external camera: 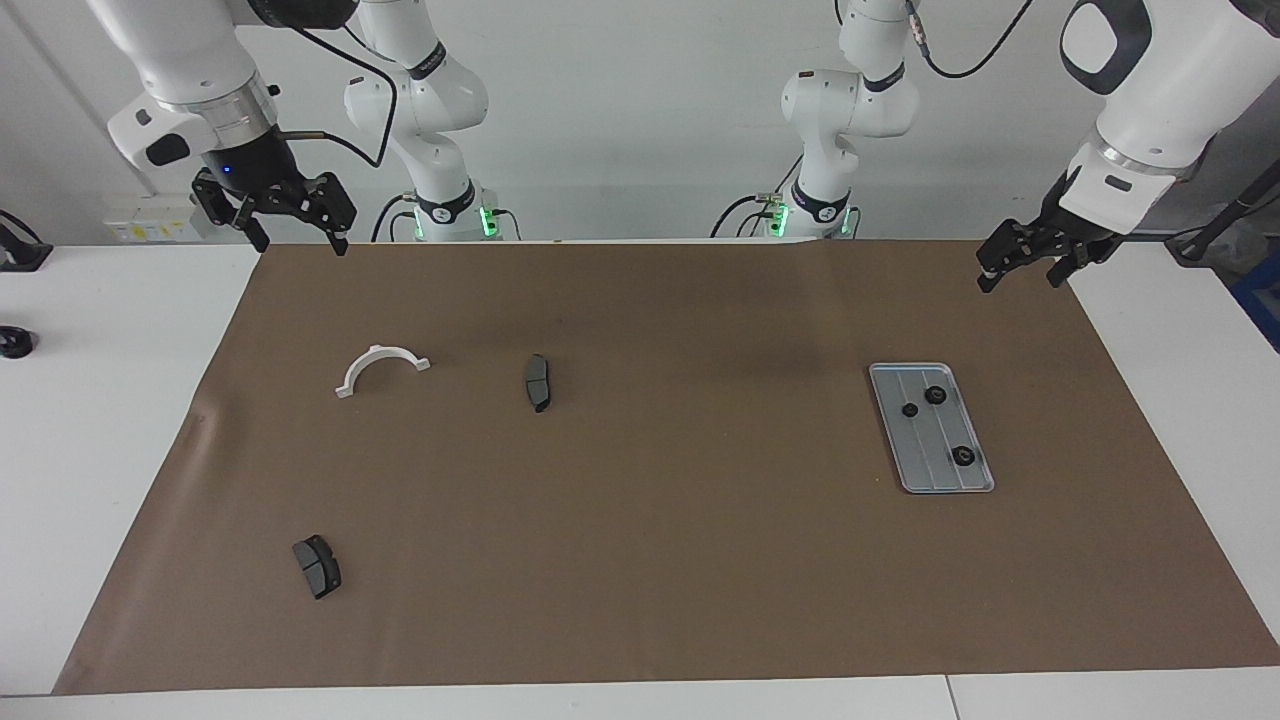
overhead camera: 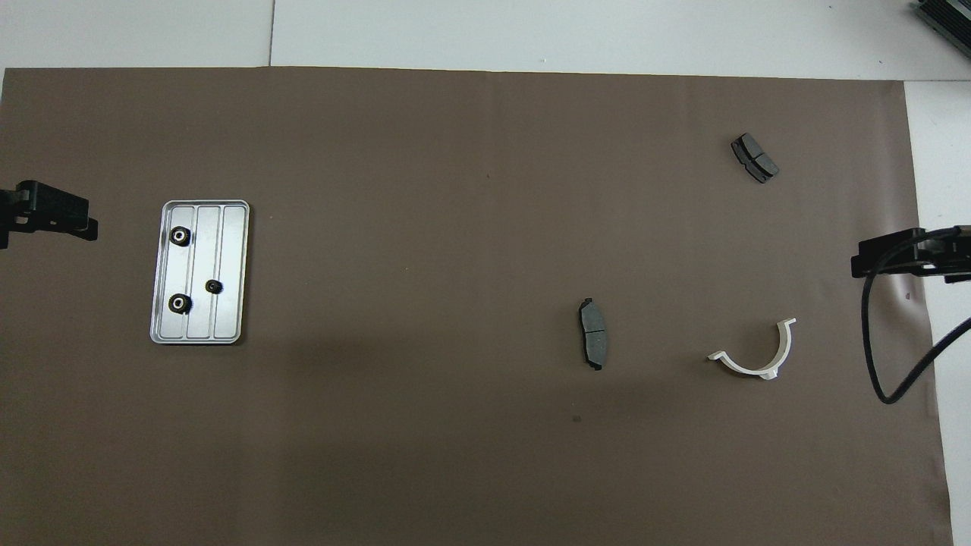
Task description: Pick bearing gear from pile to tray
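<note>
- Tray point(external camera: 931, 470) flat on brown mat point(external camera: 640, 560), toward left arm's end of table, long axis running away from robots.
- Three gears in tray, none touching another: gear A point(external camera: 936, 395) and gear B point(external camera: 910, 410) in the end nearer robots, gear C point(external camera: 963, 457) in the end farther from robots.
- Same three gears confirmed in overhead view, gear A point(overhead camera: 179, 303), gear B point(overhead camera: 214, 286), gear C point(overhead camera: 179, 236), each inside tray point(overhead camera: 231, 265) rim.
- No gear seen loose on mat.
- Left gripper point(external camera: 1030, 262) raised over mat edge at left arm's end, clear of tray, fingers spread wide, empty.
- Right gripper point(external camera: 290, 225) raised over mat edge at right arm's end, fingers spread wide, empty, arm waiting.
- White half-ring point(external camera: 381, 368) on mat toward right arm's end, ends pointing away from robots.
- Pad one point(external camera: 537, 382) on mat beside half-ring, toward table middle, apart from it.
- Pad two point(external camera: 317, 565) on mat well farther from robots than half-ring, alone.
- Half-ring and both pads well apart from tray and from both grippers.
- Small black object point(external camera: 14, 342) on bare white table off mat at right arm's end; identity not determinable.
</note>
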